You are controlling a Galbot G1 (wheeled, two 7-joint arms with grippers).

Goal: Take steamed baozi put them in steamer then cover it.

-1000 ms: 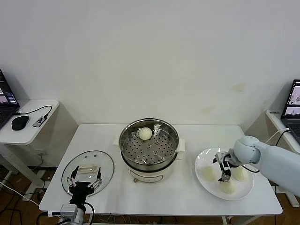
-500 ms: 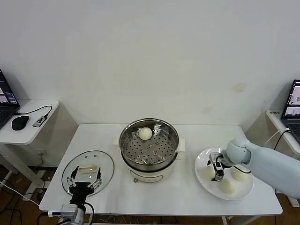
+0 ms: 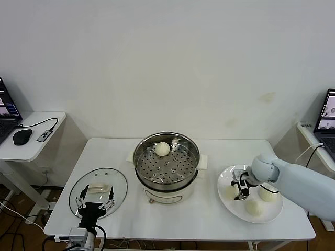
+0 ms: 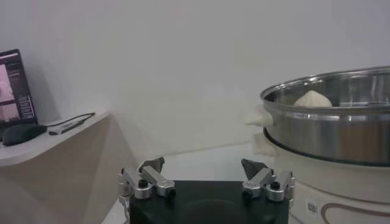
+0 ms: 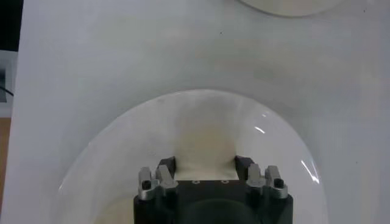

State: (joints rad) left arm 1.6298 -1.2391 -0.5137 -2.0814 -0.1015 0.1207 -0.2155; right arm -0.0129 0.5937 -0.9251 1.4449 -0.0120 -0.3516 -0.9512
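Note:
The steamer (image 3: 166, 166) stands mid-table with one baozi (image 3: 162, 149) on its perforated tray; both show in the left wrist view, the steamer (image 4: 329, 122) and the baozi (image 4: 312, 98). Three baozi lie on a white plate (image 3: 226, 179) at the right: one at its left side (image 3: 229, 192), one at the right (image 3: 268, 194), one at the front (image 3: 254, 208). My right gripper (image 3: 242, 189) is down on the plate, its fingers against both sides of the left baozi (image 5: 204, 137), which rests on the plate (image 5: 122, 140). The cover (image 3: 98, 191) lies flat at the left. My left gripper (image 3: 95, 204) is open over its front edge.
A side table (image 3: 31, 137) with a mouse and a laptop stands at the far left. Another laptop (image 3: 327, 117) stands at the far right. The steamer's white side handles stick out towards the cover and the plate.
My right gripper has moved left across the plate, from between the buns to the left baozi. The left arm has not moved.

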